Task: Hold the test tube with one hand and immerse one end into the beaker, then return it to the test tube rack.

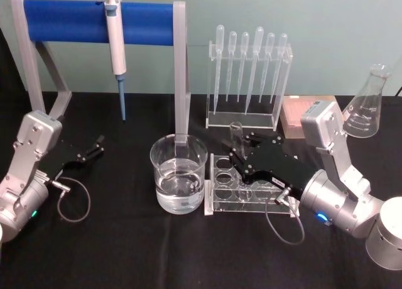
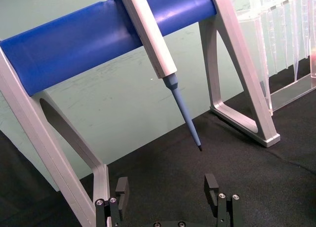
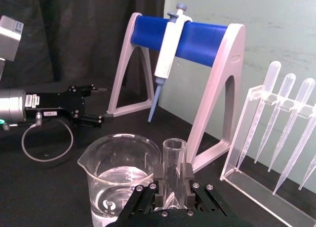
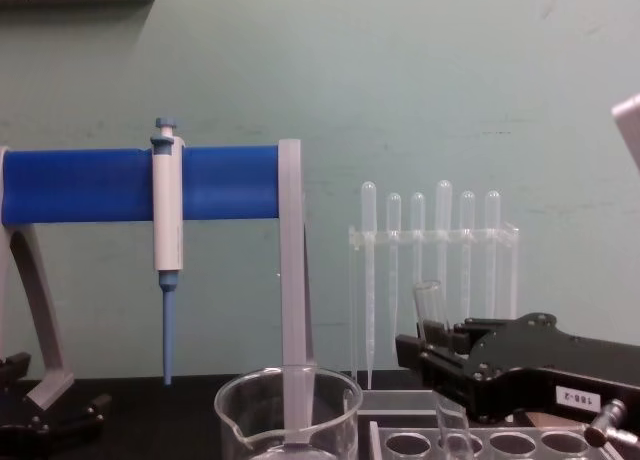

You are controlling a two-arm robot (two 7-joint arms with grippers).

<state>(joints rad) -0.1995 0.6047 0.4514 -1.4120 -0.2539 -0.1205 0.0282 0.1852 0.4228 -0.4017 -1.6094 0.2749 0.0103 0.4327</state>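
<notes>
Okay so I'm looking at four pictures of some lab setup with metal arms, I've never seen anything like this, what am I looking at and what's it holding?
This is a two-armed robot at a black table. One picture comes from its head looking down, one from its chest looking across, and one from a camera on each wrist.

The right end effector is starting to let go of the test tube, a clear glass tube held upright in a clear rack with round holes. Just to the robot's left of the rack stands the beaker, holding clear liquid. The tube is no longer in the beaker.

The left end effector rests open near the table, holding nothing.

Behind stand a blue-barred stand with a white-and-blue pipettor hanging from it, a row of plastic pipettes in their holder, and a conical flask on the right.
</notes>
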